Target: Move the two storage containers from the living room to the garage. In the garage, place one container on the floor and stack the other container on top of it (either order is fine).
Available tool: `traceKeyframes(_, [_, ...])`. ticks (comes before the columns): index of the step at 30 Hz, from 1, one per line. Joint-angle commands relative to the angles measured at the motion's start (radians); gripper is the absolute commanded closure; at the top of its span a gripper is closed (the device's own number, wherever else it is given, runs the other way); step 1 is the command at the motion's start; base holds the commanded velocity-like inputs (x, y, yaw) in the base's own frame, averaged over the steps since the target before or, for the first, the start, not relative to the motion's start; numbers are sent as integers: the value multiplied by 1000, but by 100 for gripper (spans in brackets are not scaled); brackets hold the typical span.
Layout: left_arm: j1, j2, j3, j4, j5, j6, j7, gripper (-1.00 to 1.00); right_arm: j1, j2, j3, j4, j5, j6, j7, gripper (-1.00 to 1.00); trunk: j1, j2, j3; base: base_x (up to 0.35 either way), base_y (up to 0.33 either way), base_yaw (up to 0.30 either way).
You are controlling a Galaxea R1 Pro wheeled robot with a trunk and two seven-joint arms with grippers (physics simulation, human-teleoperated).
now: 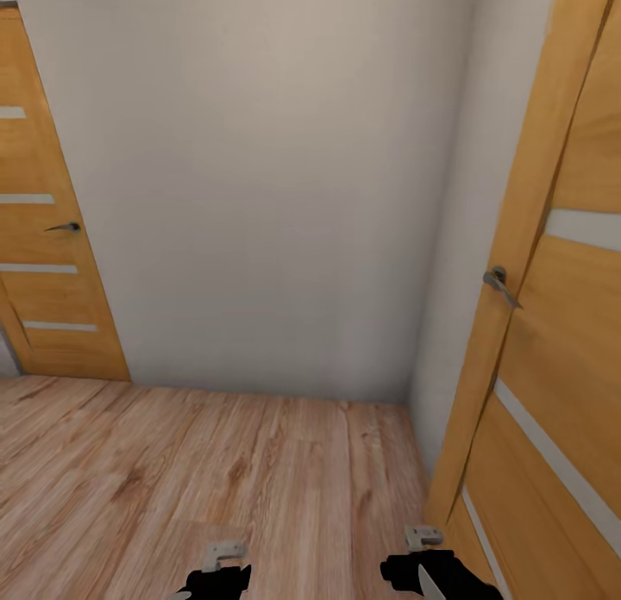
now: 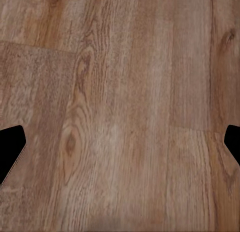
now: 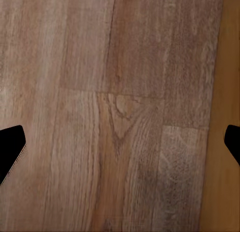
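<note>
Facing a plain pale wall (image 1: 267, 178) in a corner, with a wood-plank floor (image 1: 216, 479) running up to it. Light, warm planks with dark grain streaks and a few knots, laid lengthwise away from the robot. At the far left, a wooden door (image 1: 47, 238) with 4 pale glass strips and a dark lever handle (image 1: 65, 227), standing shut against the wall. At the right, close by, a second wooden door (image 1: 552, 341) of the same make, seen at a steep angle, with pale strips and a grey lever handle (image 1: 500, 283); bottom edge meeting the planks just beside the right arm.

Low in the head view, the left gripper (image 1: 216, 574) and the right gripper (image 1: 427, 570), both black with pale mounts, hanging over bare planks. In each wrist view, 2 dark fingertips (image 2: 11, 149) (image 3: 11, 149) spread wide at the edges, nothing between them but floor: both hands released, grasping nothing. Along one edge of the right wrist view, a smoother orange strip, likely the near door.

Neither orange-red container in sight here.
</note>
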Motion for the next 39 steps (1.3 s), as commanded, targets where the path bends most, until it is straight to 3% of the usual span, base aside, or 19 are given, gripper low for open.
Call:
traceKeyframes(1, [-1, 0, -7, 1, 10, -4, 0, -100, 0, 0, -4, -2, 3, 6, 3, -100, 0, 0, -2, 276, -5, 108])
traceKeyframes(21, [-1, 1, -7, 1, 11, -4, 0, -100, 0, 0, -3, -2, 3, 6, 4, -100, 0, 0, -3, 271, -42, 41])
traceKeyframes(39, [-1, 2, -7, 2, 12, -4, -1, -100, 0, 0, -3, -2, 3, 6, 4, -100, 0, 0, -6, 37, -6, 152])
